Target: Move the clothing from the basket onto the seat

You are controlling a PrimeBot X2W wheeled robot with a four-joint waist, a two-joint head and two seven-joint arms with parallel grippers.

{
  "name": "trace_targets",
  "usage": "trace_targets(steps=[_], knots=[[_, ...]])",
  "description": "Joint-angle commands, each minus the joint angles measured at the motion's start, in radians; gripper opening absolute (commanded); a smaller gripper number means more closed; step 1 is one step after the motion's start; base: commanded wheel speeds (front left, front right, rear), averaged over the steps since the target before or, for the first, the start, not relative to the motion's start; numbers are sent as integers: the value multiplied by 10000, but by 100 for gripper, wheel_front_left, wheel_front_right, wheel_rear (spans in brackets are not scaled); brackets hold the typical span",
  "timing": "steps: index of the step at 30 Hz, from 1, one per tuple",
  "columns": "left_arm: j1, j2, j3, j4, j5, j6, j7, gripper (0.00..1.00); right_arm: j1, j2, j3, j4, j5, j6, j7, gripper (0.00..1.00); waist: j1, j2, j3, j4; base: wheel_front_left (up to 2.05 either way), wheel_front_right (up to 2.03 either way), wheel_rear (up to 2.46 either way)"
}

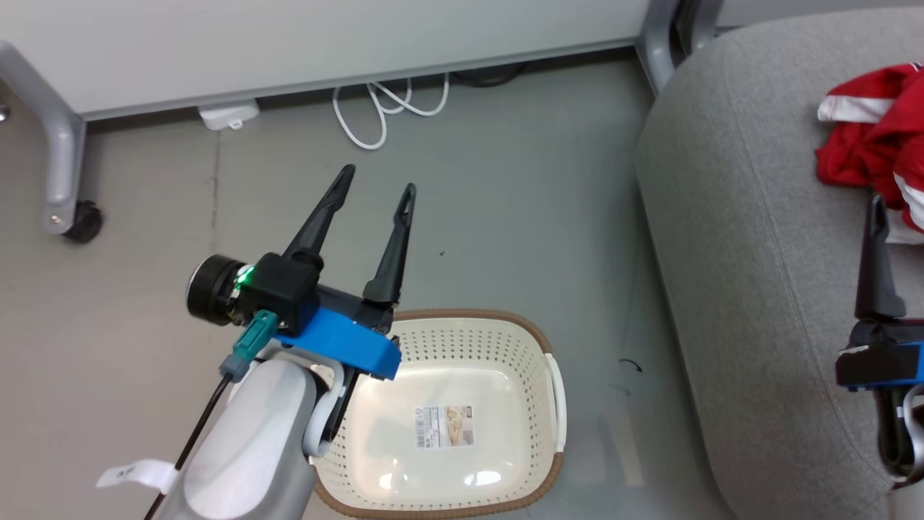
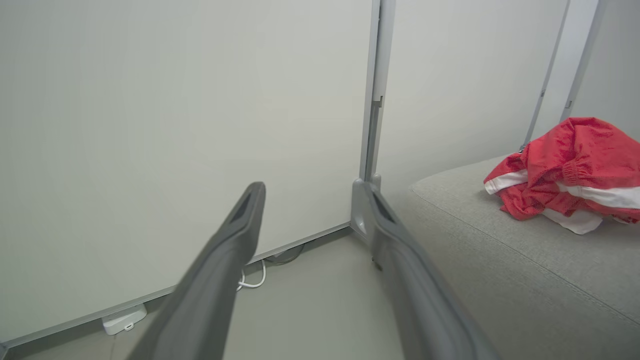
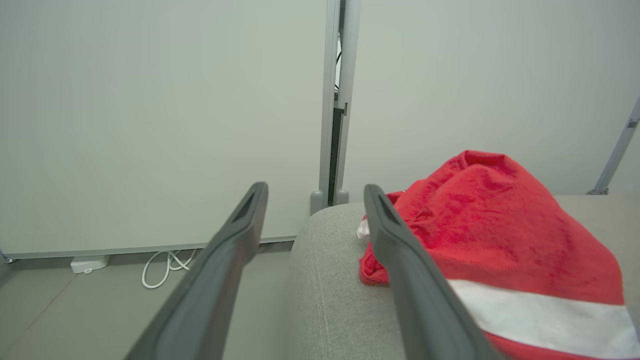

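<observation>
Head view first: where does the basket (image 1: 505, 347) sit?
- On the floor (image 1: 505, 180) beside the seat (image 1: 743, 217). Its bare bottom shows, with the label sticker (image 1: 444, 426) on it. The clothing (image 1: 877, 144) lies bunched on the seat, at the picture's right edge. The left gripper (image 1: 379, 179) hangs at the basket's left, fingers spread with only air between them.

Left wrist view?
- Those fingers stand wide, pointing at the partition panel (image 2: 150, 125). The seat runs along their right, with the red-and-white clothing heaped on it, well apart from them.

Right wrist view?
- The right gripper (image 3: 315, 189) is spread wide too and grips nothing, above the seat's rounded edge. The clothing lies on the seat by its right finger. A white cable (image 3: 162, 267) curls on the floor below the panel.
</observation>
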Motion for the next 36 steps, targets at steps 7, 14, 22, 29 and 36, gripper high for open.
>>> trace_targets(steps=[7, 14, 22, 29, 36], knots=[[908, -85, 1167, -452, 313, -23, -48, 100, 425, 413, 539, -259, -167, 2, -2, 100, 2, 0, -754, 645, 0, 0, 0], [1679, -256, 1985, -854, 701, -161, -48, 100, 611, 649, 866, -313, -181, 2, -2, 100, 2, 0, -1086, 913, 0, 0, 0], [2422, -482, 2648, -1150, 1003, -315, -48, 100, 968, 871, 1006, -502, -257, 2, -2, 100, 2, 0, -1272, 1142, 0, 0, 0], [2802, -711, 2932, -1189, 1122, -470, -48, 100, 1334, 1031, 1040, -591, -284, 3, -2, 100, 2, 0, -1429, 1210, 0, 0, 0], [2991, -812, 3052, -1165, 1204, -548, -48, 100, 1529, 1128, 969, -587, -311, 2, -2, 100, 2, 0, -1566, 1156, 0, 0, 0]])
